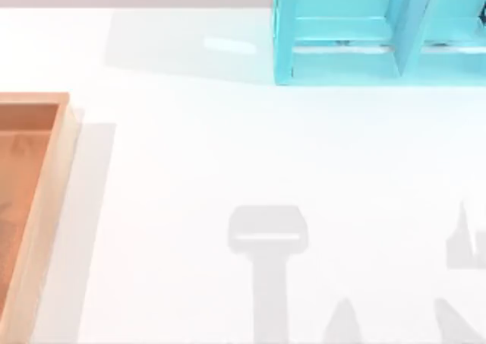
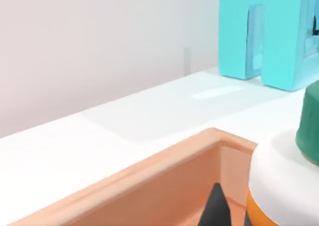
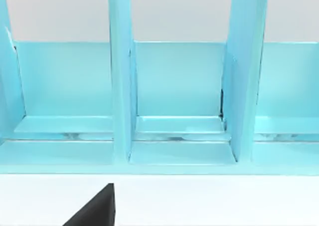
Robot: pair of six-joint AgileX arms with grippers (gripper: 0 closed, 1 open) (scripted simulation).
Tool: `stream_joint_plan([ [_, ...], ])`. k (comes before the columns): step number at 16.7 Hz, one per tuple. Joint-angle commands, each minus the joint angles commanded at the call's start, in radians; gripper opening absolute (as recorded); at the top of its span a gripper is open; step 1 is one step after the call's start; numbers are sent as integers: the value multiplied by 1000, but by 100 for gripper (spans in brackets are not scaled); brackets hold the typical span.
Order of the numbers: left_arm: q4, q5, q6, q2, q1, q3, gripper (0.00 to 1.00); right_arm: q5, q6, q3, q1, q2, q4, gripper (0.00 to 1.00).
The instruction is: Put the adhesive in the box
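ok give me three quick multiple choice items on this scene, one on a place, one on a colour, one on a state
1. In the top view, the box lies at the table's
A. left edge
B. right edge
C. middle

2. The adhesive's cap is
A. red
B. green
C. yellow

3. The box is
A. lidded
B. open-topped
C. overturned

Answers:
1 A, its wooden wall runs down the left side, far from the turquoise shelf unit.
2 B, the left wrist view shows a dark green cap over white shoulders.
3 B, its orange-brown floor shows.
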Motion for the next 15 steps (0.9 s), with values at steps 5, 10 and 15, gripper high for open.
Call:
stream_joint_plan([
  [5, -14, 189, 19, 1, 135, -46, 0, 0, 0, 0, 0, 0, 0, 100],
  [10, -20, 224, 24, 3, 161, -55, 0, 0, 0, 0, 0, 0, 0, 100],
  [15, 38, 68, 30, 52, 184, 111, 0, 0, 0, 0, 0, 0, 0, 100],
])
